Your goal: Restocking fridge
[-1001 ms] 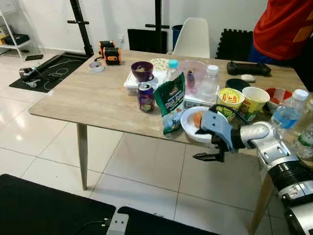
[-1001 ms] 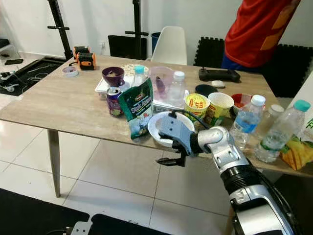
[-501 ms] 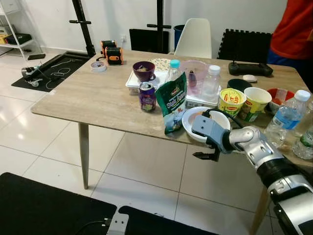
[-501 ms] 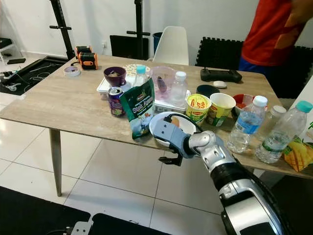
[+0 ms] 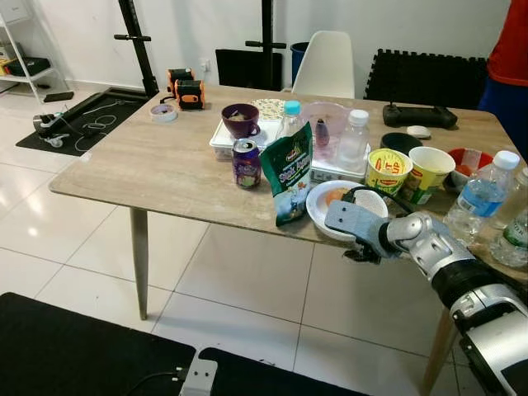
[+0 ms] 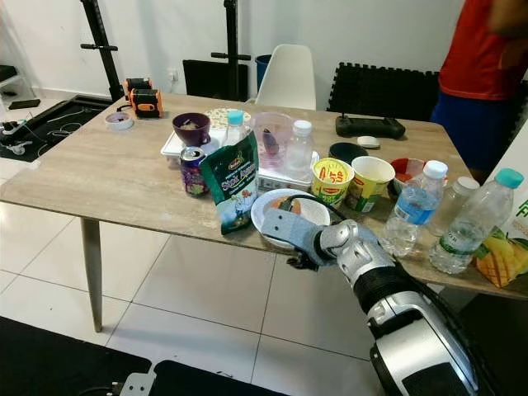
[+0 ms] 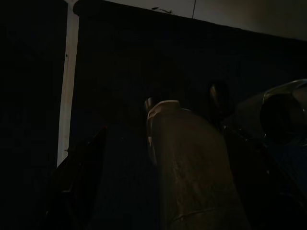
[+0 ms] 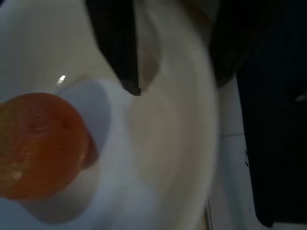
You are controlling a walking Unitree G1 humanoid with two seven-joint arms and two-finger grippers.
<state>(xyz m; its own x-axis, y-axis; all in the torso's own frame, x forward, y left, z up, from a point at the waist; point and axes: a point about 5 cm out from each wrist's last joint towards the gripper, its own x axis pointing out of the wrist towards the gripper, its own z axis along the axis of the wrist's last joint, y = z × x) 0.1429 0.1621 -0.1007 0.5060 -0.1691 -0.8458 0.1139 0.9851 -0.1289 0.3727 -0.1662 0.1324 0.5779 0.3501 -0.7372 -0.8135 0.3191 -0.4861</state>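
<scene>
Straddling the rim of the white plate (image 5: 320,208) at the tabletop's (image 5: 148,169) near edge: right gripper (image 8: 172,62), fingers parted, one inside, one outside. Lying on it, an orange fruit (image 8: 41,143). Standing just beside, a green snack bag (image 5: 289,175), writing too small to read, with a purple can (image 5: 246,162) near.

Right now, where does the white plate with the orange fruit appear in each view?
Left eye view: the white plate sits at the table's near edge, right of the green snack bag, with the right tool at its near rim.
Right eye view: same spot, plate beside the bag.
Right wrist view: the plate seen close, orange fruit on it.
Left wrist view: too dark to tell.
Shared landmark: the orange fruit.
</scene>
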